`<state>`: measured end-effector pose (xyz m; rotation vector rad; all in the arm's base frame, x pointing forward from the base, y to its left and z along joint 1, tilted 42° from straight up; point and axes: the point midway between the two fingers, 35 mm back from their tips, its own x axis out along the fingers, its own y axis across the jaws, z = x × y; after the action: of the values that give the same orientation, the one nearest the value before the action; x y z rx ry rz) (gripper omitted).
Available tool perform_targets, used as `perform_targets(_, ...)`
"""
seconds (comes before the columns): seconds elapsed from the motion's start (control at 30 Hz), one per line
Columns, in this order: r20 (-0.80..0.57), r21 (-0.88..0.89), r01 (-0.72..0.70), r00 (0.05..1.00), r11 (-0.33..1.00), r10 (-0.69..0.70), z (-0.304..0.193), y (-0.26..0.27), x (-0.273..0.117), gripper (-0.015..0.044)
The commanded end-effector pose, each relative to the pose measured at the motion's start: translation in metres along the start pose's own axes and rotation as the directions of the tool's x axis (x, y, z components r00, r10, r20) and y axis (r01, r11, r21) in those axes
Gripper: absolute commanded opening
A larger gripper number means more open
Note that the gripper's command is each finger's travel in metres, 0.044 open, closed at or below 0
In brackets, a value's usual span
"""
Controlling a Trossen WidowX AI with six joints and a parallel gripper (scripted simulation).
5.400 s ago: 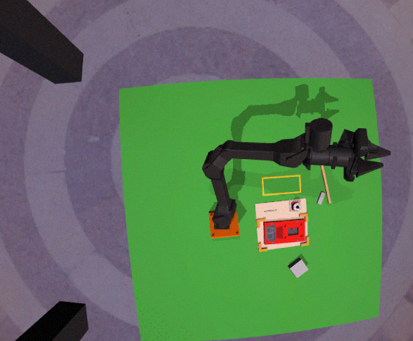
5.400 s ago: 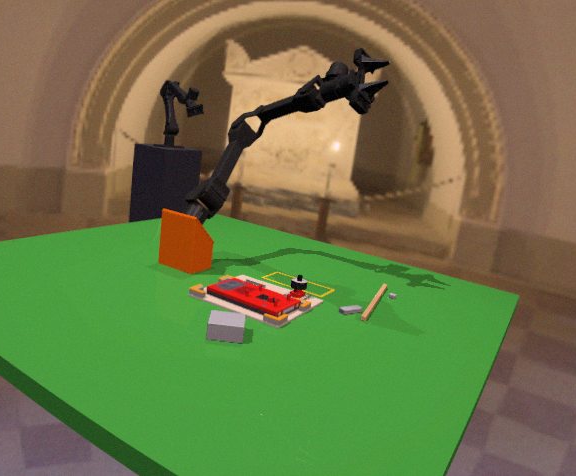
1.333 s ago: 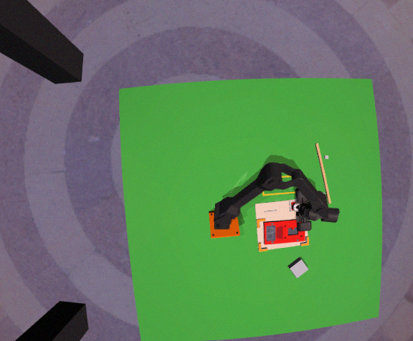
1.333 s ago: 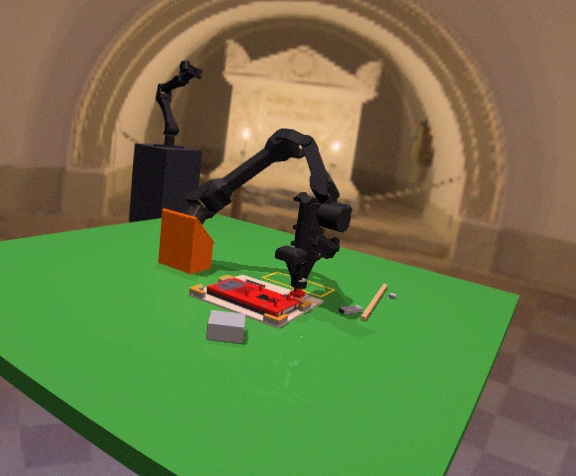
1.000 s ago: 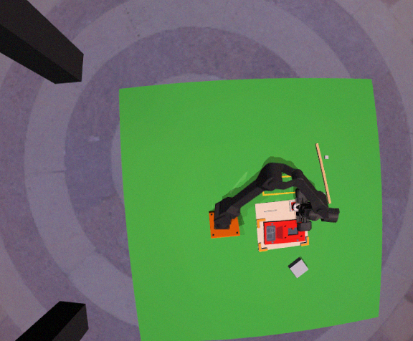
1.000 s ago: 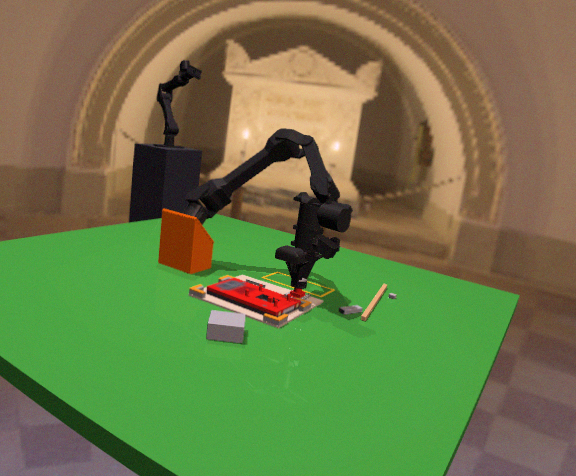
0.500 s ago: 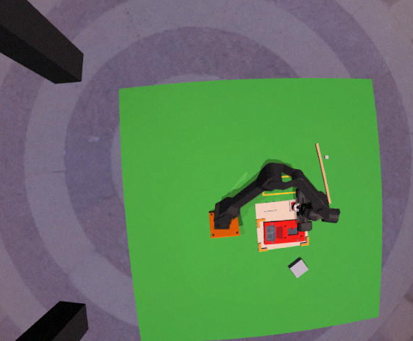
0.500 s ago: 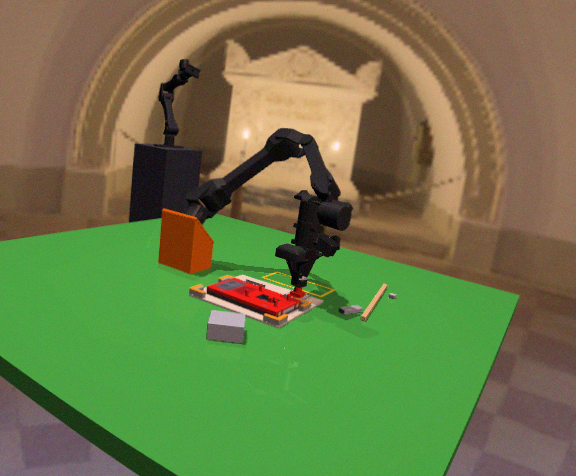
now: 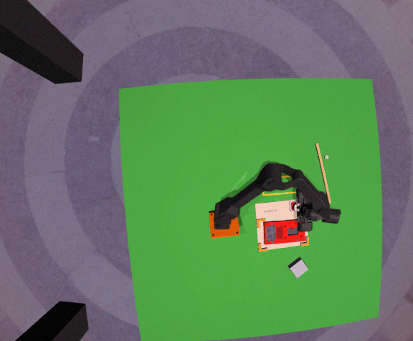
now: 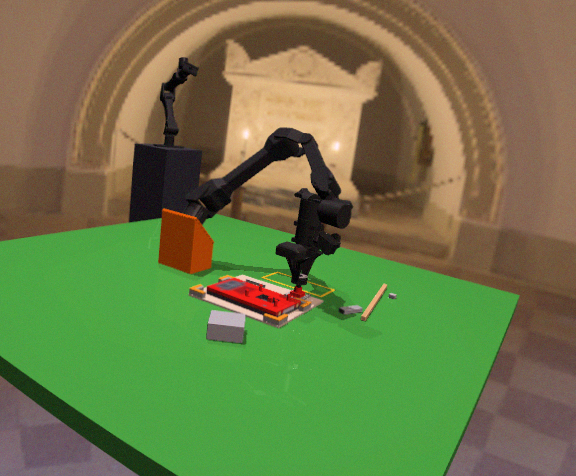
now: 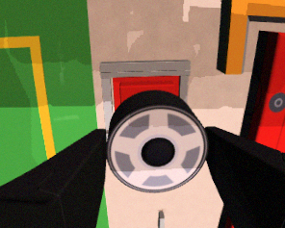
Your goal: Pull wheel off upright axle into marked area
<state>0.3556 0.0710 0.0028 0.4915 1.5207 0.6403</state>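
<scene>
The wheel has a pale spoked face and a black tyre. My gripper is shut on it, one finger at each side. The wheel is held above the red axle base, which sits in a grey frame on the beige board. The hub hole looks dark, with no axle tip standing out of it; whether the axle is still inside is hidden. The marked area is a yellow outline beside the board, partly hidden by the arm in the top view.
The beige board also carries a red panel between orange corner brackets. A grey block is near it. A wooden stick, a small cube and a grey piece lie beyond.
</scene>
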Motion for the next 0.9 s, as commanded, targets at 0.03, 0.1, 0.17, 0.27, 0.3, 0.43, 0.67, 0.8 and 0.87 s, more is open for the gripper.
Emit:
perform_targets(0.03,0.005,-0.001,0.003,1.000,1.000,-0.003,0.0006,-0.0005,-0.0053,0.0000)
perform_targets(0.1,0.005,-0.001,0.003,1.000,1.000,-0.003,0.0006,-0.0005,-0.0060,0.0000)
perform_targets(0.17,0.005,-0.001,0.003,1.000,1.000,-0.003,0.0006,-0.0006,-0.0066,0.0000)
perform_targets(0.27,0.004,-0.001,0.003,1.000,1.000,-0.003,0.0006,-0.0006,-0.0076,0.0000)
perform_targets(0.3,0.004,-0.001,0.003,1.000,1.000,-0.003,0.0006,-0.0006,-0.0080,0.0000)
perform_targets(0.43,0.004,0.000,0.002,1.000,1.000,-0.002,0.0006,-0.0006,-0.0093,0.0000)
perform_targets(0.67,0.004,0.000,0.002,1.000,1.000,-0.002,0.0005,-0.0006,-0.0116,0.0000)
perform_targets(0.8,0.004,0.001,0.002,1.000,1.000,-0.002,0.0005,-0.0006,-0.0129,0.0000)
perform_targets(0.87,0.004,0.001,0.002,1.000,1.000,-0.002,0.0005,-0.0006,-0.0136,0.0000)
